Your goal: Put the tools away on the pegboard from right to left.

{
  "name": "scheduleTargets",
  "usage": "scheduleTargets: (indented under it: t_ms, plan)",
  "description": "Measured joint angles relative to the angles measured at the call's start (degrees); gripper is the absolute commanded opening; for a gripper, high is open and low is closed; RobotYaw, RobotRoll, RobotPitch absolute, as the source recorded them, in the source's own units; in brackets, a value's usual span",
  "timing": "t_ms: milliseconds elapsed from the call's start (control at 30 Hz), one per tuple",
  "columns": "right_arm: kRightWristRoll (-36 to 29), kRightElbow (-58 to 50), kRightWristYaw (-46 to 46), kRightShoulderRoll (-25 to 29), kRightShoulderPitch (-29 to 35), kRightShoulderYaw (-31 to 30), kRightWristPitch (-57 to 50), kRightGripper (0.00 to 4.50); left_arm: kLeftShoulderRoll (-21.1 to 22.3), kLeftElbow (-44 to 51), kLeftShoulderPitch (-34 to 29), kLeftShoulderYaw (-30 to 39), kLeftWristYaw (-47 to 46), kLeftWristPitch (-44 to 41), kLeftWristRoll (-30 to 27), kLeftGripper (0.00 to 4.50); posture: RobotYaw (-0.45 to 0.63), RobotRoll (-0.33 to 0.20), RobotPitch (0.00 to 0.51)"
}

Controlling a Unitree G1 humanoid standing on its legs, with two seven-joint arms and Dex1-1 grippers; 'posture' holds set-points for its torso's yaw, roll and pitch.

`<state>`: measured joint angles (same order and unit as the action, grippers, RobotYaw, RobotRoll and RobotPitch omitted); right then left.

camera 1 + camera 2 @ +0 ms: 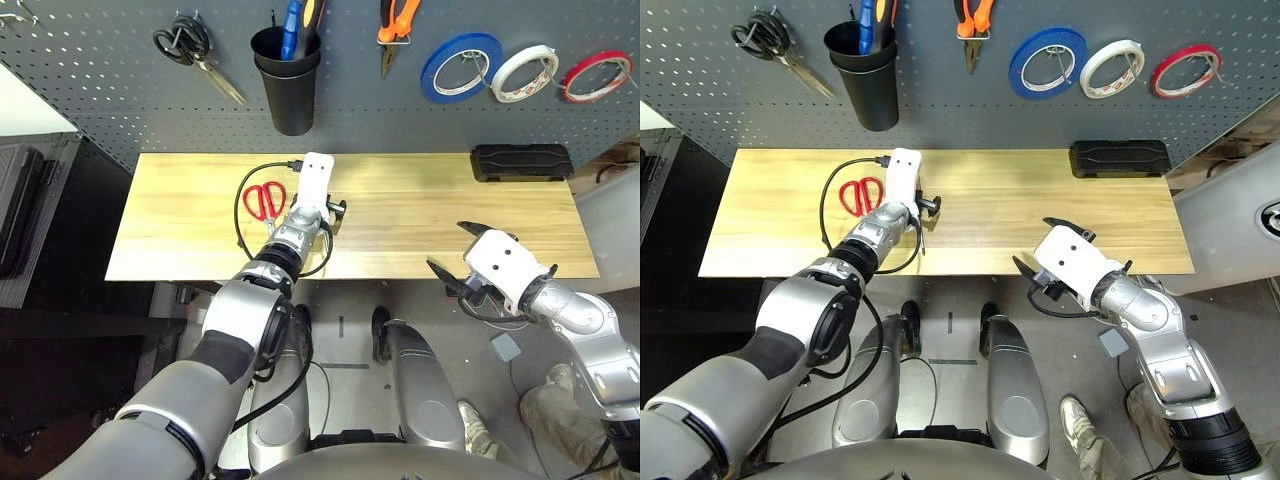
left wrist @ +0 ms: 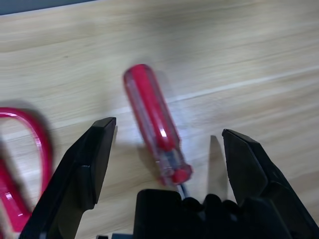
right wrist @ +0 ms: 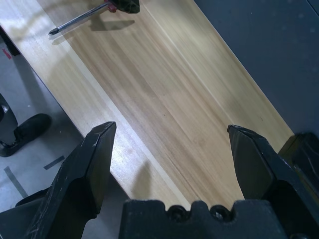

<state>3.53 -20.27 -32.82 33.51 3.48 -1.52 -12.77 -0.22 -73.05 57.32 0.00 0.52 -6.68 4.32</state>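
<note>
The left claw (image 2: 167,149) hangs low over the light wooden tabletop (image 1: 430,215), its two black fingers spread wide and gripping nothing. Between them lies the slim red-handled screwdriver (image 2: 155,124), flat on the wood and touched by neither finger. Just beside it on the robot's left rest the red-handled scissors (image 1: 264,200), also flat, near the tabletop's left part.

The right claw (image 1: 462,255) floats off the tabletop's near edge at the right, fingers likewise splayed and empty. Between the two arms the wood is bare and open; a flat black rectangular case (image 1: 521,161) sits at the far right corner.

On the large dark grey perforated pegboard (image 1: 100,80) behind, the thin red tape ring (image 1: 596,76) hangs rightmost, then a white tape roll (image 1: 524,73), a blue tape roll (image 1: 461,67), the orange-handled pliers (image 1: 397,28), a black cup (image 1: 288,80) and black-handled scissors (image 1: 190,50).
</note>
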Motion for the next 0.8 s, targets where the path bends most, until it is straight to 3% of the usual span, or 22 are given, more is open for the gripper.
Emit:
scheduleTargets:
  t_ms: [233,367,600,800]
  plan:
    - [0.0,0.0,-0.3,0.1,-0.3,0.0,0.6,4.5,-0.9,-0.9,-1.9,1.9,-0.3,-1.7,-0.2,4.45,-0.09,0.0,0.327]
    - [-0.5,0.0,-1.1,0.6,-0.5,0.0,1.5,4.5,-1.1,-0.9,-2.0,3.2,-0.4,-1.8,-0.5,3.54,-0.09,0.0,0.323]
    - [-0.8,0.2,-2.0,1.3,-0.5,0.1,2.9,4.5,-1.7,-0.9,-2.1,5.8,-1.1,-1.4,-1.3,0.87,-0.07,0.0,0.317]
    - [-1.1,2.3,-2.4,1.4,-1.9,0.1,4.3,4.5,-1.8,-0.7,-2.2,6.8,-0.7,-1.1,-1.9,0.8,-0.04,0.0,0.315]
